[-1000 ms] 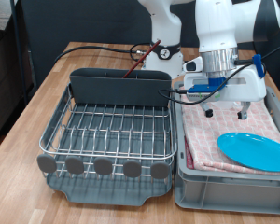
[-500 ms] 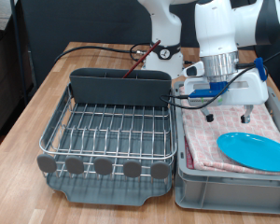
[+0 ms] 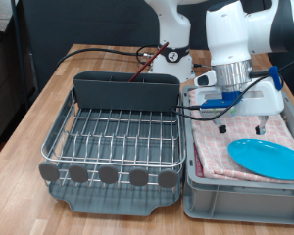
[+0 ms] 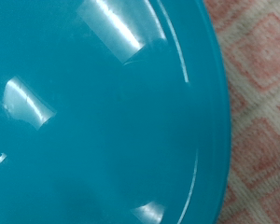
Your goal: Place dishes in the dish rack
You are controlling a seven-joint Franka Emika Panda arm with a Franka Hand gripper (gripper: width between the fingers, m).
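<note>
The light-blue plate (image 3: 268, 157) lies flat on the pink checkered cloth in the grey bin (image 3: 235, 196) at the exterior view's right. It fills the wrist view (image 4: 93, 121). My gripper (image 3: 243, 126) hangs just above the cloth beside the plate's far-left rim, fingers spread wide, open and empty. The dish rack (image 3: 116, 137) stands at the left with a bare wire grid. The reddish-brown wooden spoon (image 3: 139, 67) stands slanted in the grey utensil caddy (image 3: 125, 90) at the rack's back. I cannot make out the white mug.
The pink checkered cloth (image 4: 261, 140) shows beside the plate's rim. Black cables (image 3: 108, 51) lie on the wooden table behind the rack. The robot base (image 3: 171, 39) stands at the back. The bin sits tight against the rack's right side.
My gripper has moved a little toward the exterior view's right and lower, closer to the plate. The plate, spoon and rack have not moved.
</note>
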